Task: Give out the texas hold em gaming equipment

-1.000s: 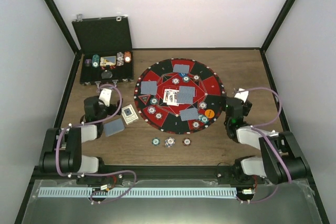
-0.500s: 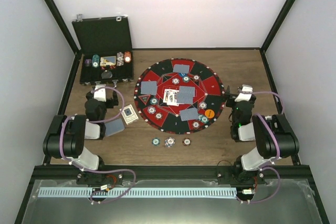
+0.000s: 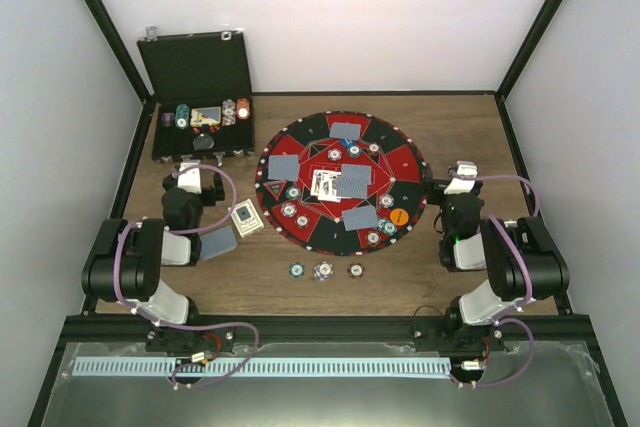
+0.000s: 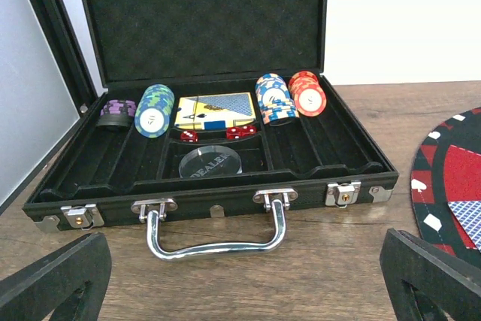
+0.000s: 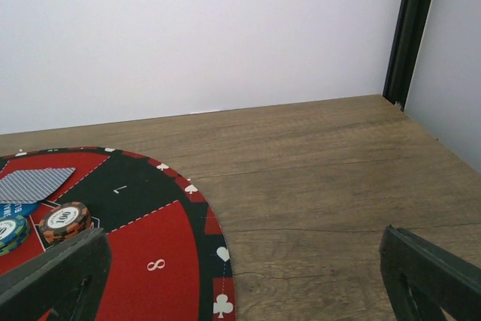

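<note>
Grey-blue-backed cards [image 3: 352, 180] lie on the round red-and-black mat [image 3: 312, 131], with striped chips [image 3: 288, 209] and an orange disc [image 3: 399, 216]. Three chips [image 3: 323, 270] sit in a row on the wood in front of the mat. One card [image 3: 217, 242] and a small card box [image 3: 246, 217] lie left of the mat. My left gripper [image 3: 192, 179] [image 4: 244, 276] is open and empty, facing the black case [image 4: 218, 201]. My right gripper [image 3: 461, 182] [image 5: 244, 276] is open and empty beside the mat's right edge [image 5: 214, 249]. A brown chip [image 5: 65, 220] and a card [image 5: 34, 183] show there.
The open black case [image 3: 196, 67] stands at the back left, holding stacks of chips [image 4: 155, 110], a card deck [image 4: 216, 110], red dice [image 4: 240, 132] and a clear dealer button [image 4: 211, 162]. Its chrome handle [image 4: 218, 244] faces me. Black frame posts [image 5: 412, 28] edge the table.
Both arms have barely moved since a moment ago. The grippers stayed roughly in place and open. Nothing on the table has moved.
</note>
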